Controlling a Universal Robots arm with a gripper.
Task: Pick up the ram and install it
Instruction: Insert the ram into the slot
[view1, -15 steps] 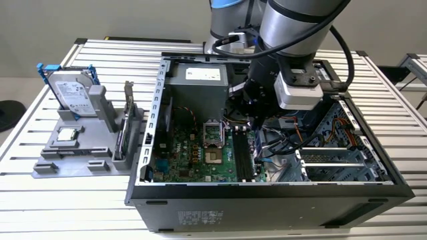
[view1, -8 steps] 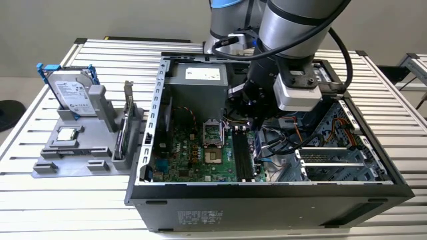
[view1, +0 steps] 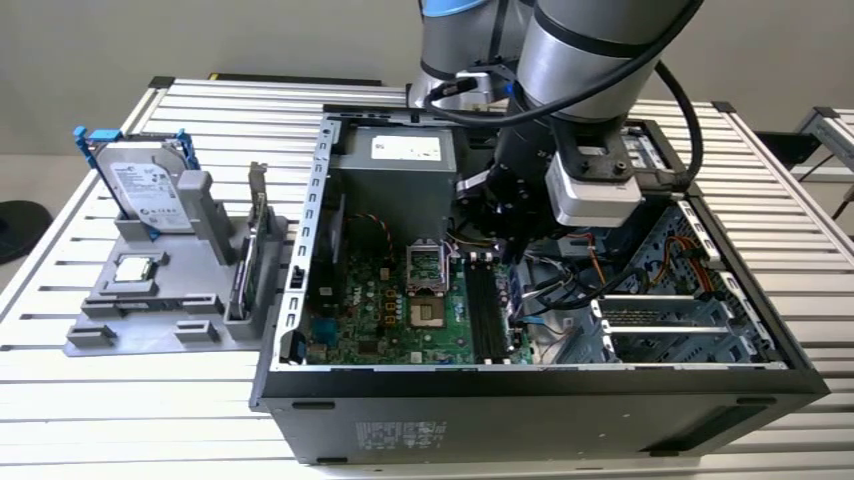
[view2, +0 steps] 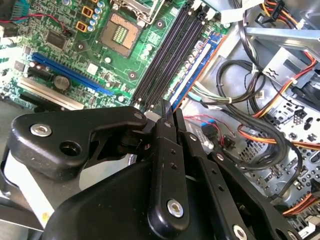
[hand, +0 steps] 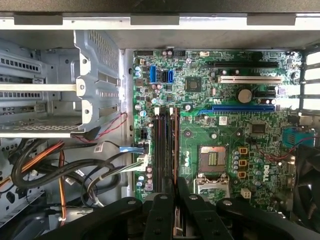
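Gripping the ram (hand: 175, 150) edge-on between narrowed fingers (hand: 161, 215), my claw (view2: 167, 117) hung above the motherboard's (hand: 225, 125) memory slots (hand: 161, 150), so the stick lined up for seating.

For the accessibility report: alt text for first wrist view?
The gripper hovers over the memory slots on the motherboard inside an open computer case. A processor socket sits beside the slots; a drive cage and cable bundles lie opposite.

Cable bundle (view2: 260, 125) and drive cage (hand: 95, 85) flank memory slots (hand: 165, 150).
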